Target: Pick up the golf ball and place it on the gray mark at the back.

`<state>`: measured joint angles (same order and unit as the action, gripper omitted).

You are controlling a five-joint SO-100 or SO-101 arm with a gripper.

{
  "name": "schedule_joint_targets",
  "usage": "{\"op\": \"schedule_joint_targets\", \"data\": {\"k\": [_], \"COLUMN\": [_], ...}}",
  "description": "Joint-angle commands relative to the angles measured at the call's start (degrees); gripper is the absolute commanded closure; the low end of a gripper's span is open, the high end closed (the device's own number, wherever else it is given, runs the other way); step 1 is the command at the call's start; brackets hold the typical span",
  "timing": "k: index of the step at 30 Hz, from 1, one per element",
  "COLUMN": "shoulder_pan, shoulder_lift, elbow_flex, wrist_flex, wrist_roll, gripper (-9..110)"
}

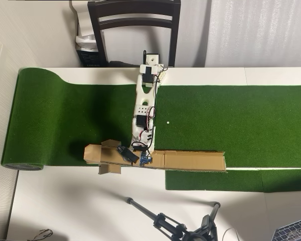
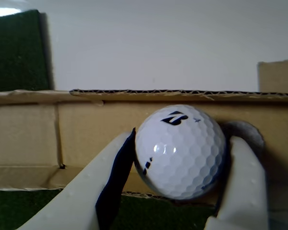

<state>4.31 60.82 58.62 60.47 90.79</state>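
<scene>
The wrist view is filled by the white dimpled golf ball (image 2: 180,153), which carries a black logo. My gripper (image 2: 185,140) is shut on it, with one white finger pressed to each side. Just behind the ball lies the long brown cardboard strip (image 2: 86,129). The round gray mark (image 2: 249,130) peeks out on that strip at the ball's upper right and is mostly hidden by the ball. In the overhead view the white arm reaches down to the cardboard strip (image 1: 190,161), with the gripper (image 1: 131,154) over its left part. The ball does not show there.
Green turf (image 1: 231,125) covers the table, with a rolled end (image 1: 21,165) at the left and a tiny white dot (image 1: 167,122) beside the arm. A dark chair (image 1: 135,20) stands at the top. A tripod (image 1: 175,226) and a laptop corner (image 1: 297,231) lie along the bottom.
</scene>
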Motion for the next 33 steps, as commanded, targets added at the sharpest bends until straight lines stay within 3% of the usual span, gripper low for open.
{"op": "schedule_joint_targets", "data": {"k": [1,6,19,33], "shoulder_pan": [0.97,0.97,0.97,1.32], "shoulder_lift": [3.08,3.16,3.96,4.13], "elbow_flex": [-7.03,-7.03,-7.12,-7.29], "wrist_flex": [-1.49,-1.67,-1.32,0.09], "wrist_roll": [-0.70,-2.46,-5.27,-7.03], "gripper": [85,74,65,64]}}
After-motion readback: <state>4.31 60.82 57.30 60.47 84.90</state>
